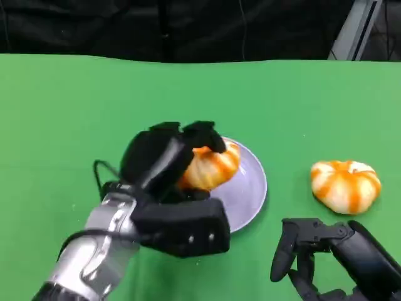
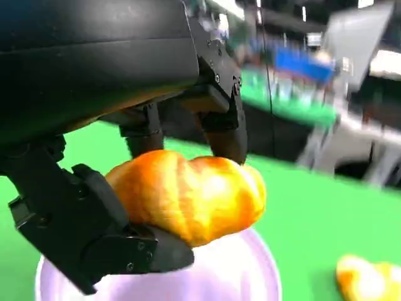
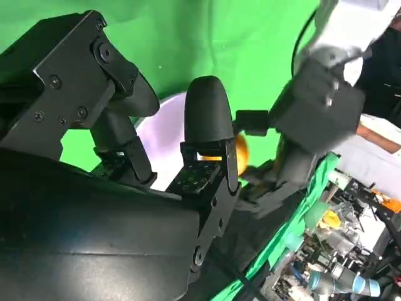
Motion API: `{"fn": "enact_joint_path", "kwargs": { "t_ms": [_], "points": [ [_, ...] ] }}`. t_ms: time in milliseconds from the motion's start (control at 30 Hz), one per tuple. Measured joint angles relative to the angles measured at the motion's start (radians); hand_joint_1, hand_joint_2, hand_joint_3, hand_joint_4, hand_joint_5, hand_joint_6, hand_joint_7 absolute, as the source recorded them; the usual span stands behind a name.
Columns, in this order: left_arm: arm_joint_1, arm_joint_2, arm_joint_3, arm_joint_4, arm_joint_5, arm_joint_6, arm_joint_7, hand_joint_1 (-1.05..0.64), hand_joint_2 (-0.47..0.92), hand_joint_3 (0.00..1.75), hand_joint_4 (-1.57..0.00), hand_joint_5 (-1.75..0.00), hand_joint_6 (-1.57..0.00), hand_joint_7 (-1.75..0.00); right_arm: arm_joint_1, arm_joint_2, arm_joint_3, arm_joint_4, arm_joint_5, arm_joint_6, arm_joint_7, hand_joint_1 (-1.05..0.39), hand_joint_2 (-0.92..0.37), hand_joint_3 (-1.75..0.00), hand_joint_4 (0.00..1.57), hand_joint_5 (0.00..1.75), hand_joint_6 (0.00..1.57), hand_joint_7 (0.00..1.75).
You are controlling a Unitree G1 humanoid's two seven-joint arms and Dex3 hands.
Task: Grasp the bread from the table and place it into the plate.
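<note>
Left hand holds an orange-and-white striped bread roll over the round pale lilac plate.
The fingers clasp the roll from above and below, just above the plate's dish. Two rolls in all: the second lies on the green surface at three o'clock from the plate. One plate. The right hand, fingers nearly closed, hovers at five o'clock.

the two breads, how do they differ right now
The bread in the left hand is gripped by black fingers over the plate; the loose bread lies alone on the green table, beside the plate. The held one is partly hidden; the loose one shows whole. Both are orange with pale stripes.
</note>
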Motion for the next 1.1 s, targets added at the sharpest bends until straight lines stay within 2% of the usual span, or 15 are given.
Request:
{"fn": "enact_joint_path", "kwargs": {
  "t_ms": [67,233,400,567,667,767,833,867,933,1000,1100],
  "points": [
    [-0.012,0.009,-0.022,0.000,0.012,0.026,-0.053,-0.62,0.92,0.25,-0.03,-0.43,-0.21,-0.09,0.001,0.000,0.001,0.000,-0.001,0.000,0.000,0.08,-0.29,-1.38,0.84,1.70,0.80,1.31],
    [-0.020,0.031,-0.061,-0.006,0.036,0.100,-0.187,-0.83,0.92,0.39,0.00,-0.05,-0.05,-0.01,0.001,0.000,0.002,-0.001,-0.002,0.000,0.000,0.08,-0.29,-1.37,0.84,1.70,0.81,1.31],
    [-0.020,0.044,-0.080,-0.043,0.037,0.159,-0.315,-0.87,0.92,0.42,0.00,0.00,-0.03,-0.01,0.001,0.000,0.002,-0.001,-0.002,-0.004,0.000,0.08,-0.29,-1.38,0.85,1.69,0.81,1.31],
    [-0.001,0.054,-0.082,-0.104,0.027,0.191,-0.369,-0.83,0.92,0.44,0.00,0.00,-0.05,-0.02,0.001,0.000,0.001,-0.001,-0.002,-0.007,0.000,0.09,-0.29,-1.38,0.84,1.67,0.81,1.30],
    [0.042,0.067,-0.058,-0.154,-0.012,0.179,-0.370,-0.74,0.92,0.40,-0.05,-0.03,-0.10,-0.04,0.000,-0.001,0.001,0.000,-0.004,-0.012,-0.001,0.09,-0.28,-1.38,0.85,1.66,0.82,1.29],
    [0.101,0.086,-0.008,-0.228,-0.079,0.140,-0.358,-0.60,0.92,0.34,-0.22,-0.14,-0.23,-0.10,-0.003,0.000,0.002,0.000,-0.012,-0.014,-0.003,0.08,-0.28,-1.40,0.84,1.69,0.82,1.29],
    [0.152,0.094,0.045,-0.287,-0.132,0.114,-0.339,-0.52,0.92,0.31,-0.38,-0.25,-0.34,-0.14,-0.004,0.000,0.002,-0.001,-0.014,-0.010,-0.003,0.08,-0.28,-1.40,0.84,1.70,0.82,1.29],
    [0.177,0.095,0.071,-0.316,-0.157,0.105,-0.326,-0.45,0.92,0.30,-0.48,-0.47,-0.42,-0.15,-0.004,0.001,0.002,-0.001,-0.014,-0.008,-0.003,0.08,-0.28,-1.40,0.84,1.70,0.82,1.30],
    [0.225,0.096,0.123,-0.367,-0.202,0.097,-0.305,-0.40,0.92,0.30,-0.56,-0.66,-0.50,-0.17,-0.005,0.001,0.003,-0.002,-0.014,-0.007,-0.003,0.08,-0.28,-1.40,0.84,1.70,0.81,1.30],
    [0.266,0.096,0.160,-0.410,-0.240,0.091,-0.295,-0.35,0.92,0.30,-0.67,-0.77,-0.63,-0.23,-0.005,0.002,0.004,-0.002,-0.014,-0.005,-0.002,0.08,-0.28,-1.40,0.83,1.69,0.81,1.30],
    [0.362,0.108,0.233,-0.508,-0.315,0.077,-0.295,-0.30,0.92,0.28,-0.72,-0.86,-0.76,-0.26,-0.004,0.003,0.006,-0.005,-0.014,-0.004,-0.002,0.07,-0.28,-1.40,0.84,1.69,0.81,1.30]
  ]
}}
